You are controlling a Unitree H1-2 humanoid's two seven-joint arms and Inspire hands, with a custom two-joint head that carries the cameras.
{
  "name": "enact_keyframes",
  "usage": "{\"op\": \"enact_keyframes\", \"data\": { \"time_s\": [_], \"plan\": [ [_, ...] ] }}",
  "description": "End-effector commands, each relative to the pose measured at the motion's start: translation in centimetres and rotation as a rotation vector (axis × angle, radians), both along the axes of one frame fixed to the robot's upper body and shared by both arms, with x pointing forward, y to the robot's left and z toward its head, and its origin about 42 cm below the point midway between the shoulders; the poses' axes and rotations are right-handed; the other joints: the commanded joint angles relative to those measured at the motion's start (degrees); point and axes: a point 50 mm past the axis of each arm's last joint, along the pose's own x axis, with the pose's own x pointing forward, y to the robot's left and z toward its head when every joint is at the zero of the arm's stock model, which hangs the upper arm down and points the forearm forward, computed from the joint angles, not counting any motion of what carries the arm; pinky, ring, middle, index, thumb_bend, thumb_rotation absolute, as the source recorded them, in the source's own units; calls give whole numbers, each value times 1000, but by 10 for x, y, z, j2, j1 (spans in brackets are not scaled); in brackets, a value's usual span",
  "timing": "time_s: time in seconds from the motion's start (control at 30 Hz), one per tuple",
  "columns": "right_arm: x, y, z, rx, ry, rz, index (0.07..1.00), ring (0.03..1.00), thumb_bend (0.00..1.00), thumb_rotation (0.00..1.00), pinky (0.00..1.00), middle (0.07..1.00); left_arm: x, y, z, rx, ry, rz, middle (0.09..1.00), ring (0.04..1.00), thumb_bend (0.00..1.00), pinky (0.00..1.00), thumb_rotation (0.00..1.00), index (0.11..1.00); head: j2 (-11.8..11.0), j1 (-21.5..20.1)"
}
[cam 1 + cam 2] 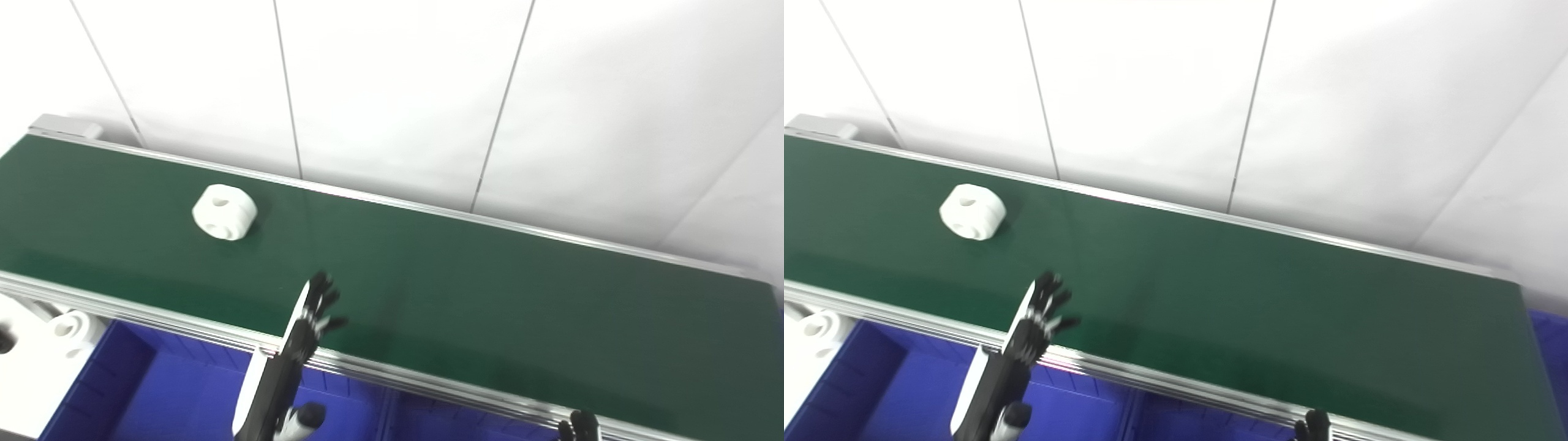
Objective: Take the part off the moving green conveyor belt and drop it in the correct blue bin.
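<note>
Head-camera views of the sorting station. A dark green conveyor belt (465,288) runs diagonally from upper left to lower right, edged by aluminium rails and backed by a white panelled wall (398,92). The part (224,212), a white rounded block with circular holes in its top and side faces, lies on the left portion of the belt, nearer the far rail than the near one. The left hand (315,309) is raised over the near edge of the belt, to the right of the part and well apart from it; its dark fingers (327,291) are spread and extended, and it has hold of nothing. Its black-and-white forearm rises from the lower edge of the view across the near rail. Of the right hand (1315,425) only the dark tips show at the bottom edge, just below the near rail; whether it is spread or closed cannot be told. Below the near rail stand blue bins (165,392), side by side, their floors partly visible. At the far left, beside the bins, further white parts (73,327) of similar rounded form rest on a white surface.
</note>
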Motion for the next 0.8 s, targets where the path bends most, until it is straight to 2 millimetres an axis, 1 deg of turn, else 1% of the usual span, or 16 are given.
{"op": "enact_keyframes", "data": {
  "time_s": [0.0, 0.07, 0.1, 0.13, 0.17, 0.23, 0.27, 0.33, 0.37, 0.43, 0.53, 0.57, 0.6, 0.63, 0.7, 0.77],
  "plan": [
    [-2, -3, 8, -82, -66, 47, 1000, 1000, 611, 912, 1000, 1000, 18, 19, 22, 93, -152, 16, 950, 926, 904, 825, 832, 1000, 1, 6],
    [-2, -4, 5, -124, -62, 66, 1000, 1000, 625, 898, 1000, 1000, 38, 37, 33, 201, -192, 8, 929, 911, 920, 811, 767, 1000, 2, 10],
    [-2, -4, 4, -133, -60, 70, 1000, 1000, 636, 891, 1000, 1000, 46, 45, 38, 243, -193, 3, 927, 905, 948, 808, 714, 1000, 2, 10],
    [-3, -4, 4, -137, -57, 70, 1000, 1000, 641, 887, 1000, 1000, 52, 52, 45, 283, -185, -4, 925, 902, 962, 806, 686, 1000, 6, 11],
    [-3, -4, 3, -139, -55, 69, 1000, 1000, 650, 886, 1000, 1000, 58, 59, 52, 322, -181, -12, 939, 916, 982, 803, 643, 1000, 6, 11],
    [-4, -3, 2, -120, -47, 60, 1000, 1000, 665, 887, 1000, 1000, 74, 71, 72, 424, -188, -17, 962, 935, 998, 839, 539, 1000, 8, 6],
    [-4, -3, 2, -110, -45, 57, 1000, 1000, 676, 877, 1000, 1000, 79, 75, 78, 455, -190, -15, 969, 922, 1000, 816, 499, 1000, 8, 6],
    [-3, -1, 0, -45, -37, 46, 1000, 1000, 684, 843, 1000, 1000, 92, 82, 91, 540, -201, 0, 963, 879, 1000, 756, 460, 958, 7, 7],
    [-3, 0, -2, -21, -32, 39, 1000, 1000, 682, 835, 1000, 1000, 100, 86, 96, 586, -209, 5, 956, 848, 1000, 717, 439, 931, 1, 10],
    [-2, 1, -4, 22, -28, 26, 1000, 1000, 665, 845, 1000, 1000, 115, 95, 105, 696, -216, 15, 939, 821, 1000, 689, 380, 908, -2, 12],
    [-2, 3, -4, 37, -29, 18, 1000, 1000, 640, 899, 1000, 1000, 136, 109, 116, 886, -189, 7, 949, 844, 1000, 746, 246, 937, 1, 12],
    [-2, 3, -4, 34, -30, 19, 1000, 1000, 640, 904, 1000, 1000, 142, 113, 120, 940, -172, 2, 950, 846, 1000, 753, 235, 939, 0, 12],
    [-2, 2, -3, 31, -31, 19, 1000, 1000, 645, 919, 1000, 1000, 150, 117, 123, 990, -162, -3, 946, 842, 1000, 758, 188, 937, 1, 12],
    [-1, 2, -3, 32, -33, 17, 1000, 1000, 643, 928, 1000, 1000, 159, 121, 127, 1047, -155, -4, 932, 824, 1000, 730, 163, 919, 1, 14],
    [-1, 2, -4, 37, -32, 15, 1000, 1000, 629, 941, 1000, 1000, 175, 125, 131, 1136, -153, -4, 896, 801, 1000, 687, 164, 878, 1, 17],
    [-1, 2, -5, 44, -31, 20, 1000, 1000, 622, 943, 1000, 1000, 189, 127, 131, 1205, -151, -2, 888, 808, 1000, 700, 169, 859, -1, 20]
  ]
}}
